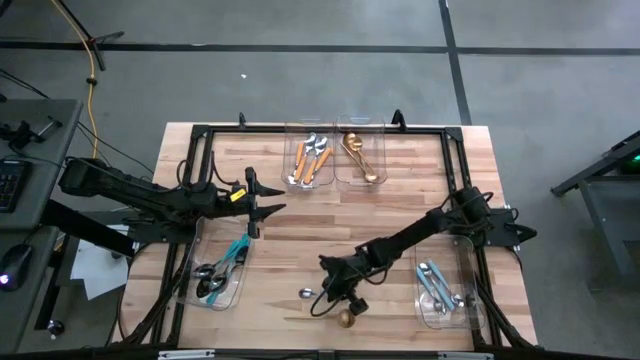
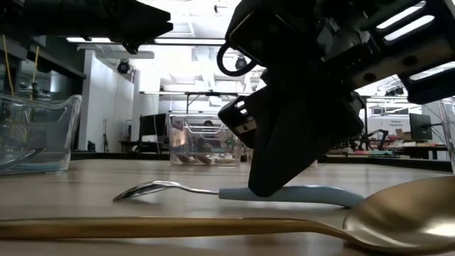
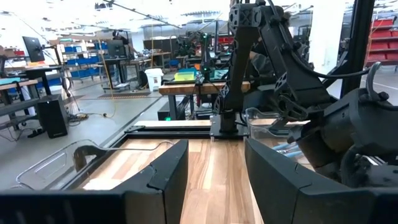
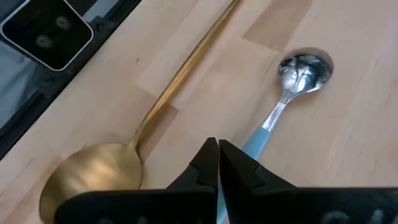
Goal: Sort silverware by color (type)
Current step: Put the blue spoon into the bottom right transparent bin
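Observation:
A spoon with a silver bowl and a light-blue handle lies flat on the wooden table near its front edge. My right gripper is down on it, shut empty over the handle. A gold spoon lies beside it, nearer the front edge, with its bowl large in the low view. My left gripper hangs open and level above the table's left side, over a bin that holds dark-headed, blue-handled pieces. My right gripper has the spoon's light-blue handle under its two shut fingertips, near the silver neck. The fingers slant down onto it from the table's right side and lie across the handle. The spoon rests flat on the table, its bowl pointing toward the left edge.
Two clear bins stand at the far edge, one with orange-handled pieces, one with gold ones. A bin at the right holds light-blue-handled spoons. Bare wood lies in the middle of the table.

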Robot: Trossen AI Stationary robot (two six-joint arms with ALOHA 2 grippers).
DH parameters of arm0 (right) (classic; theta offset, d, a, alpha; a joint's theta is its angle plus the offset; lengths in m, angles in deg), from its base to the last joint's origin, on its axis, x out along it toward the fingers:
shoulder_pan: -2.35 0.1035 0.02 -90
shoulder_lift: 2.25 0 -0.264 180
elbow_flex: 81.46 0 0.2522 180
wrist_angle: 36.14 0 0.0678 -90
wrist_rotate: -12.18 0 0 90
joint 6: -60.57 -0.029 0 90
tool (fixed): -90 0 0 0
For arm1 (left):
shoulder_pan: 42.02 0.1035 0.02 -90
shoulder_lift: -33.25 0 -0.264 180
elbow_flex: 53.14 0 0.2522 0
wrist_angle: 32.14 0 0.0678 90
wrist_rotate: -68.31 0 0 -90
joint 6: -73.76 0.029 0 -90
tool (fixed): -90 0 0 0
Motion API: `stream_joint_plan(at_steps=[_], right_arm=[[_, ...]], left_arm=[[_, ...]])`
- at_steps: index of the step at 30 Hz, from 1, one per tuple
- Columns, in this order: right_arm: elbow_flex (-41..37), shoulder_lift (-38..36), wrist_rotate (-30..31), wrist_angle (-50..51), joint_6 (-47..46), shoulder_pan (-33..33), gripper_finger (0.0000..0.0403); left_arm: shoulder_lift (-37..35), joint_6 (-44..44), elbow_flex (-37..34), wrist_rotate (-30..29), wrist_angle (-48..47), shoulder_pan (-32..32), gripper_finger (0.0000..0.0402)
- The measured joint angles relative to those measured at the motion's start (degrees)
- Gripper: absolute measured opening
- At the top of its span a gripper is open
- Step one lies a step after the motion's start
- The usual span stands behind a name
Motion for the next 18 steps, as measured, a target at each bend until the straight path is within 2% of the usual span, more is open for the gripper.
stream_joint_plan(at_steps=[6, 14, 18], right_arm=[[0.05, -0.07, 0.45, 0.93, 0.01, -0.01, 0.0], [0.04, -0.14, 11.78, 1.34, -1.56, -0.63, 0.0], [-0.04, -0.11, 13.87, 1.47, -1.59, -1.22, 0.0]], left_arm=[[0.0, -0.01, 0.0, 0.0, 0.01, 0.0, 0.0147], [0.0, -0.01, 0.0, 0.0, -0.11, -0.01, 0.0147], [0.0, -0.01, 0.0, 0.0, -0.19, 0.0, 0.0147]])
